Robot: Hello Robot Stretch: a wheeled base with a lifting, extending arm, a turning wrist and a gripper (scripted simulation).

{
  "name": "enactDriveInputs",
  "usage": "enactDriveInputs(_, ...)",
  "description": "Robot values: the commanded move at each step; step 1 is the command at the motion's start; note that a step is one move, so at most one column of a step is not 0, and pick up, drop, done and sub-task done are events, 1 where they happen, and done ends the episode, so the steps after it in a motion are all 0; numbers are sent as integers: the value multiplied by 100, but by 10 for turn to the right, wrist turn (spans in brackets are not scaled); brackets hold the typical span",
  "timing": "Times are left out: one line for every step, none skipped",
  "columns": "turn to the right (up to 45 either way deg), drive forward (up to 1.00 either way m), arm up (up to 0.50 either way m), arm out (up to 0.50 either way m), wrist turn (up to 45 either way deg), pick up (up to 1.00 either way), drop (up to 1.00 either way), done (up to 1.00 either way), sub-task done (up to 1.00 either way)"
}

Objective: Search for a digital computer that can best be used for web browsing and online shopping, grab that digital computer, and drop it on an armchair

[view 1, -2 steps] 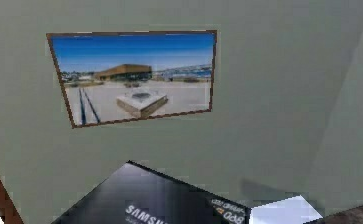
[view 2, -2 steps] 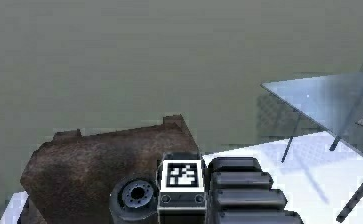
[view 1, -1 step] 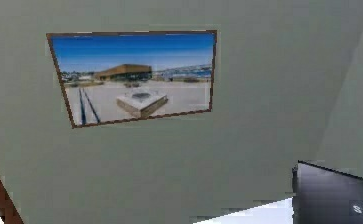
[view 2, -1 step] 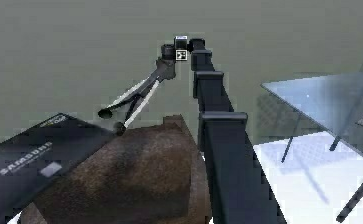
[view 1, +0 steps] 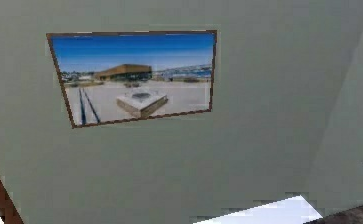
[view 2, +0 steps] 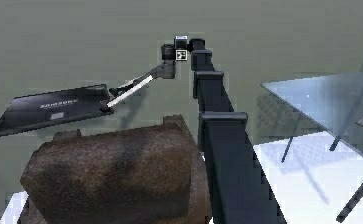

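Observation:
In the arm side view the dark arm rises from the bottom edge to its white marker squares near the top. From there the gripper reaches down to the left. A flat dark laptop-like slab hangs at the fingers' end, clear of any surface, so the gripper holds it. Below and slightly right of the slab stands a brown, rough-textured armchair; its back or top edge lies just under the fingers.
A glass-topped table with thin legs stands at the arm side view's right, over a pale floor patch. In the forward view a grey-green wall carries a framed picture, with a white surface at the bottom.

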Motion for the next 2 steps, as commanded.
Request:
enactDriveInputs(0, 0, -38, 0, 0, 0, 0, 0, 0)
enactDriveInputs(0, 0, -50, 0, 0, 0, 0, 0, 0)
